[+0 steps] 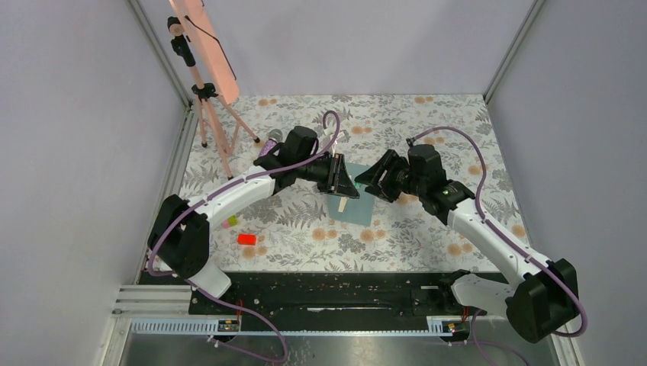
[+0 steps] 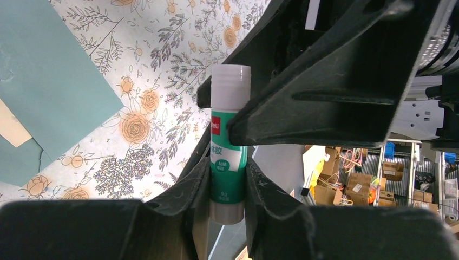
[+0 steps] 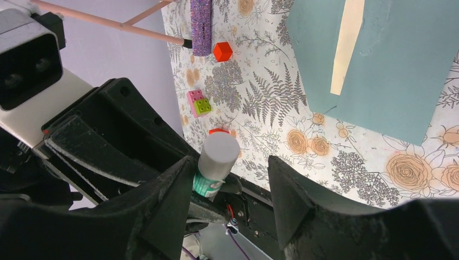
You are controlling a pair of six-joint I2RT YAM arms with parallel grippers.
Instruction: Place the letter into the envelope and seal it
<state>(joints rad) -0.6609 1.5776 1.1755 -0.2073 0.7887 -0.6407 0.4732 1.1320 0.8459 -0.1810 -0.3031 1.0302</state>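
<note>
on floral tabletop (image 1: 442,114) lies a flat teal envelope (image 3: 411,65).

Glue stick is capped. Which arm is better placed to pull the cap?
Right. The right tool stands open astride the white cap, while the left tool is shut on the glue stick, so it probably just holds.
</note>
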